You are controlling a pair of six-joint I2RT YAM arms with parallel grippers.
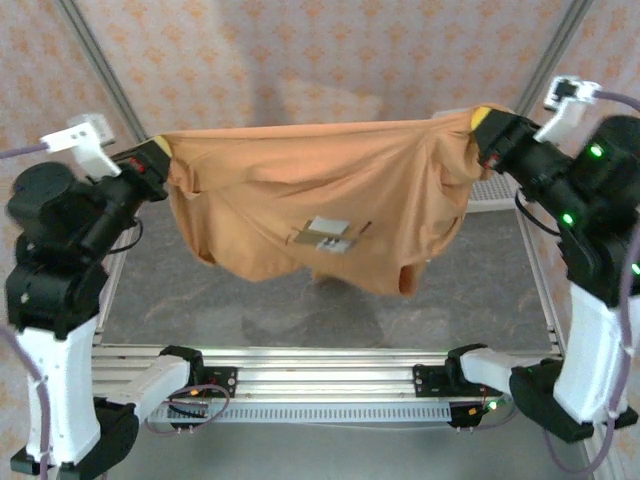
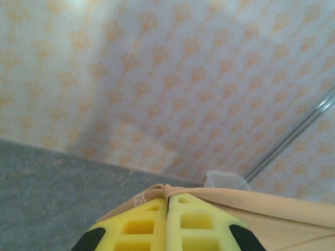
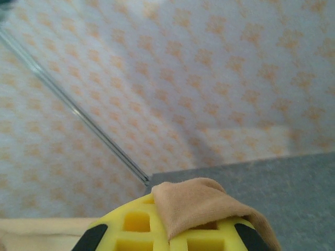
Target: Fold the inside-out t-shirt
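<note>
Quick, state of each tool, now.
Left tool: shut on the t-shirt, gripping one upper edge.
Right tool: shut on the t-shirt, fabric bunched over its tips.

No writing could be read anywhere. Small white labels (image 1: 328,233) hung on the side of the inside-out t-shirt (image 1: 280,180) that faced the top camera, just below its middle. They were too small and blurred for any print, brand or number on them to be made out.
</note>
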